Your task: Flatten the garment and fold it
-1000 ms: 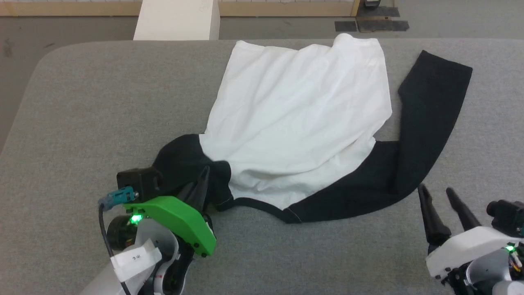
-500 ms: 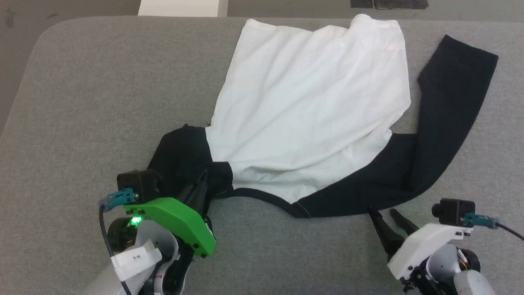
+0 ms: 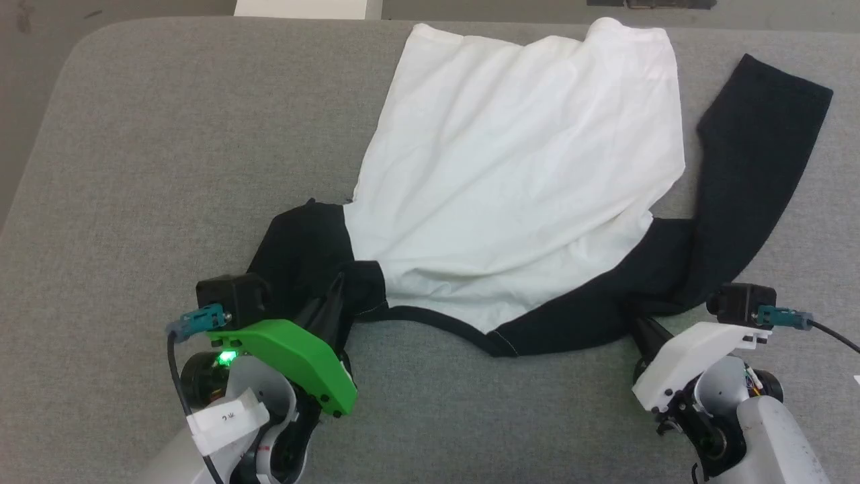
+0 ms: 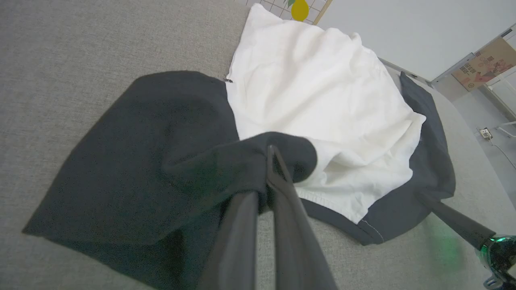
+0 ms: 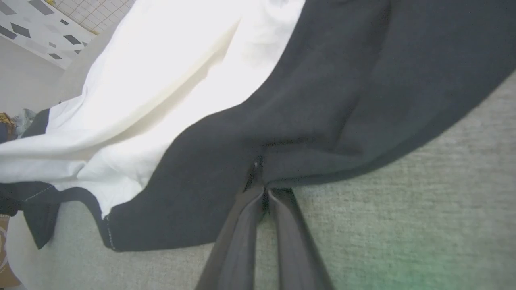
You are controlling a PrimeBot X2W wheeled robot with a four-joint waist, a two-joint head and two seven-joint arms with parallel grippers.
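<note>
The garment [image 3: 524, 168] lies spread on the grey table, white body in the middle, one black sleeve stretched to the far right, the other bunched at the near left. My left gripper [image 3: 337, 286] is shut on a fold of that bunched black cloth, and the left wrist view has the fingertips [image 4: 271, 155] pinching the fold beside the white body [image 4: 322, 92]. My right gripper [image 3: 637, 321] is at the near edge of the right shoulder's black cloth. In the right wrist view its fingers [image 5: 258, 167] are shut on the black hem, with the white body [image 5: 161, 92] beyond.
The grey padded table [image 3: 168, 134] has a rounded far-left corner, with floor past it. A white block [image 3: 302, 8] stands just beyond the far edge. Bare grey surface lies to the left of the garment and along the near edge between my arms.
The head camera has tilted, shifting the picture. My right gripper has moved in from the near right to the black shoulder's edge and shut on it. The left gripper keeps its grip.
</note>
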